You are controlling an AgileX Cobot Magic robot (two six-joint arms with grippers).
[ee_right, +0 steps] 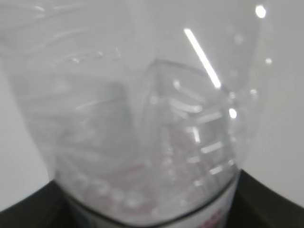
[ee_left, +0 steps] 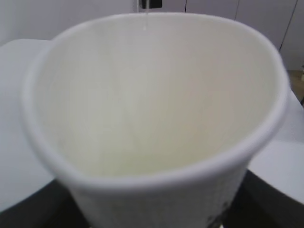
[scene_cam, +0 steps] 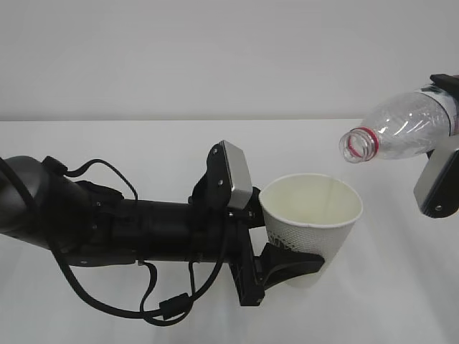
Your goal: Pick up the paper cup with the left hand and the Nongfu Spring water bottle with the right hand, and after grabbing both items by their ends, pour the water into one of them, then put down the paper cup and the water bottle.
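From the exterior view, the left hand [scene_cam: 287,240] reaches in from the left and its jaws are clamped around the lower part of the upright paper cup [scene_cam: 312,218], held above the white table [scene_cam: 107,143]. The right hand [scene_cam: 439,175], at the right edge, grips the water bottle [scene_cam: 401,129], which lies nearly level with its open, red-ringed mouth pointing left and slightly down. The mouth sits above the right part of the cup's rim, apart from it, so I judge it need not close in leftward for a clean pour.

The left wrist view looks down into the cup [ee_left: 152,109]: cream inside; any water is too faint to tell.

The right wrist view shows the clear bottle [ee_right: 142,118] filling the frame, held between dark jaws at the bottom corners.
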